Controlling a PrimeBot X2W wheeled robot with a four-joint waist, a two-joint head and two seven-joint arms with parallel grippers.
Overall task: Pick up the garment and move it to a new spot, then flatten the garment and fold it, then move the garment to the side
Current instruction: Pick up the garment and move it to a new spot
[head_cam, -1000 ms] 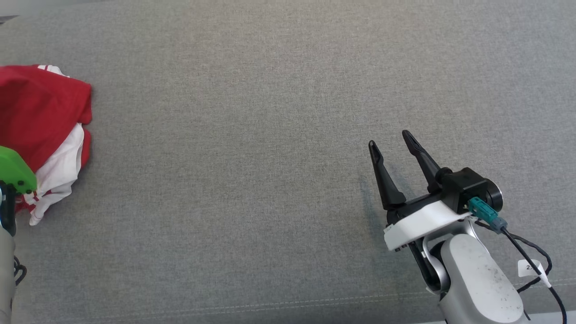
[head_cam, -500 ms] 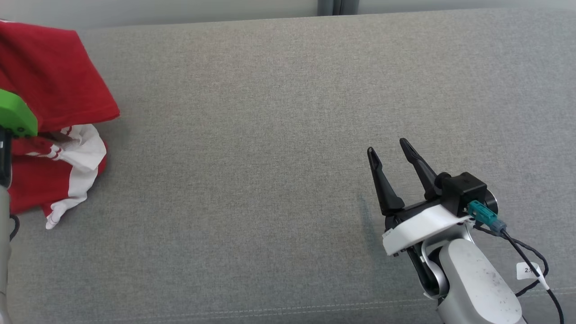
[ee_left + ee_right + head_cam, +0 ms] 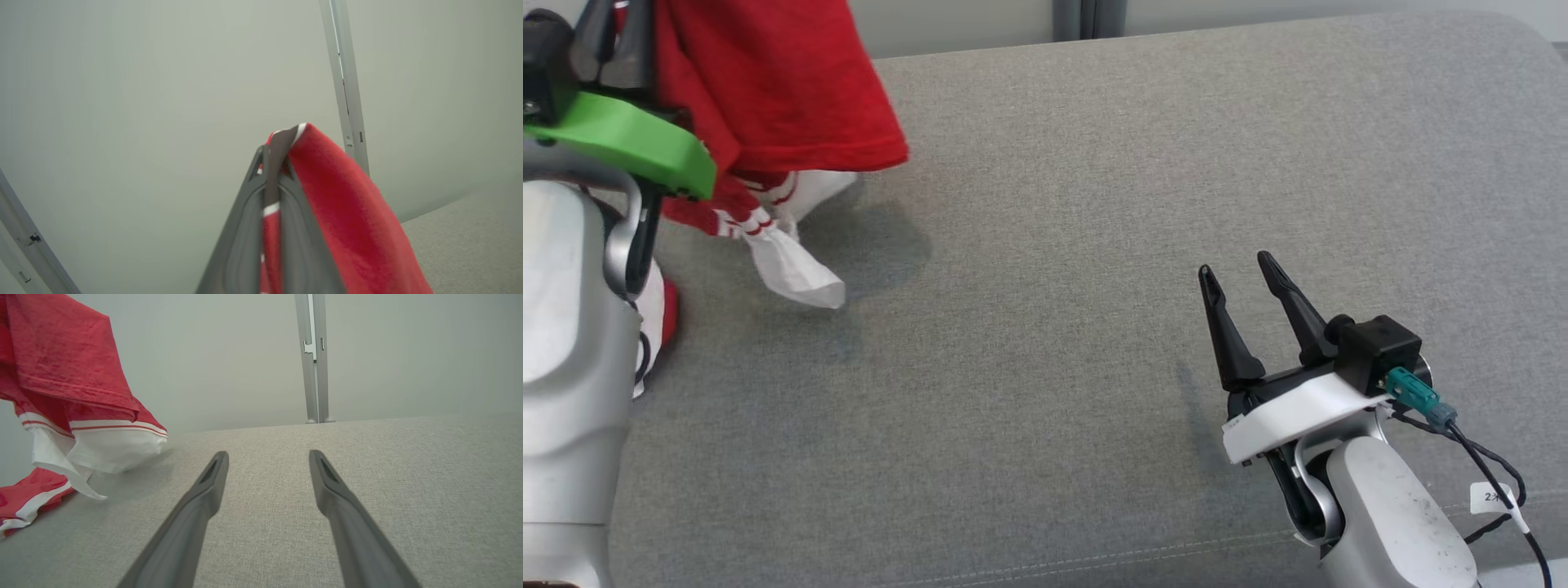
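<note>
The garment (image 3: 776,106) is red with white, red-striped parts. It hangs at the upper left of the head view, lifted off the grey surface, its white end (image 3: 796,273) hanging clear of it. My left gripper (image 3: 613,24) is shut on a fold of the garment (image 3: 347,220), which drapes over the right finger in the left wrist view. The right wrist view shows the garment (image 3: 69,375) hanging at the left, with a separate red and white cloth on the surface. My right gripper (image 3: 1241,265) stands open at the lower right, nothing between its fingers (image 3: 204,490).
A wide grey fabric surface (image 3: 1054,245) spreads across the head view, with a seam near its front edge (image 3: 1013,563). Behind it is a pale wall with a vertical metal post (image 3: 312,355). A cable (image 3: 1494,474) with a tag hangs from the right wrist.
My left gripper has risen and swung right with the garment, lifting all of it off the surface. The head view has shifted too. The right gripper has stayed open in place.
</note>
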